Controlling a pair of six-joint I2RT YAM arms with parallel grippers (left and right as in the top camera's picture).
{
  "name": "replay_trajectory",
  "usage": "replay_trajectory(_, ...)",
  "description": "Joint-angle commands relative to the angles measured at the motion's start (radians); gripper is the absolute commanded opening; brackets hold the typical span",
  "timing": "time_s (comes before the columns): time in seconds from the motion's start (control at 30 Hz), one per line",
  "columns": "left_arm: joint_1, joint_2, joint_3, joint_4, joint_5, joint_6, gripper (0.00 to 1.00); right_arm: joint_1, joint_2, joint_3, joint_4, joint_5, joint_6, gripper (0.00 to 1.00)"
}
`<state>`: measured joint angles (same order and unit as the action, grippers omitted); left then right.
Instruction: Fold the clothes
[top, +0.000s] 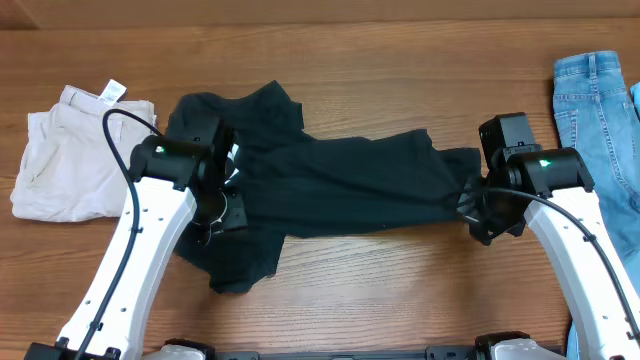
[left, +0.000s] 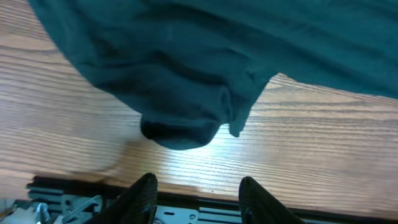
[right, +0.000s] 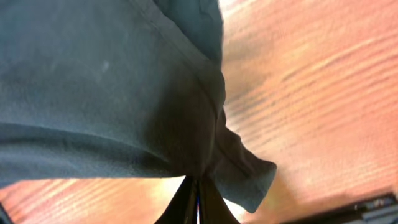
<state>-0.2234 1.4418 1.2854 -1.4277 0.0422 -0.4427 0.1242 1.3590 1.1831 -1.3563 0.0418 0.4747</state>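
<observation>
The T-shirt (top: 340, 185) is lying crumpled across the middle of the table (top: 400, 60), with its nearest flap sagging toward the front edge on the left side. Just beyond that flap the left gripper (left: 199, 186) is hovering over the bunched left part of the cloth. In its wrist view the fingers are standing apart with nothing between them, and the dark fabric is hanging ahead of the tips, not inside them. Across on the right, the right gripper (right: 198, 186) is pinching the shirt's right edge. Its jaws are sitting closed together on a small tuck of hem, with a loose corner drooping beside them. Farther back, beige shorts (top: 70, 150) are resting at the left and blue jeans (top: 595, 110) at the right, both apart from the shirt.

The risk is looking twofold. The right side is gripping only a thin bite near the hem, so a firm pull could be sliding the cloth out. With the left claw holding nothing, any pull may be dragging the whole crumpled shirt sideways toward the jeans instead of spreading it flat, locking wrinkles into the fold
</observation>
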Motion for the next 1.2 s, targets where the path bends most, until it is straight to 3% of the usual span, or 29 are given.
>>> replay_trajectory(0.0,-0.022,-0.011,-0.028,0.012,0.063,0.029,0.49,-0.008,-0.002,0.006,-0.041,-0.035,0.016,0.04)
replay_trajectory(0.13,-0.127,-0.011,-0.131,0.098,0.047,0.034,0.54,-0.008,-0.002,0.006,-0.010,-0.036,0.016,0.04)
replay_trajectory(0.27,-0.217,-0.011,-0.310,0.275,0.051,-0.059,0.59,-0.008,-0.002,0.006,0.016,-0.035,0.016,0.04)
replay_trajectory(0.5,-0.275,-0.008,-0.521,0.533,-0.017,-0.059,0.62,-0.008,-0.002,0.006,0.029,-0.036,0.016,0.04)
replay_trajectory(0.57,-0.275,-0.003,-0.560,0.599,-0.019,-0.058,0.59,-0.008,-0.002,0.006,0.031,-0.036,0.016,0.04)
replay_trajectory(0.6,-0.275,0.003,-0.577,0.627,-0.019,-0.059,0.56,-0.008,-0.002,0.006,0.031,-0.036,0.016,0.04)
replay_trajectory(0.7,-0.274,0.041,-0.588,0.653,0.026,-0.072,0.34,-0.008,-0.002,0.006,0.031,-0.036,0.016,0.04)
replay_trajectory(0.8,-0.264,0.068,-0.588,0.674,0.094,-0.124,0.04,-0.008,-0.002,0.006,0.031,-0.036,0.016,0.04)
replay_trajectory(0.83,-0.257,0.068,-0.587,0.673,0.109,-0.150,0.04,-0.008,-0.002,0.006,0.031,-0.035,0.015,0.04)
replay_trajectory(0.93,-0.230,0.065,-0.549,0.582,0.124,-0.199,0.04,-0.008,-0.002,0.006,0.035,-0.035,0.008,0.04)
replay_trajectory(1.03,-0.201,0.026,-0.438,0.347,0.130,-0.201,0.04,-0.008,-0.002,0.006,0.042,-0.015,0.008,0.04)
replay_trajectory(1.17,-0.171,-0.138,-0.219,-0.068,-0.019,-0.229,0.04,-0.008,-0.002,0.006,0.045,0.034,0.026,0.04)
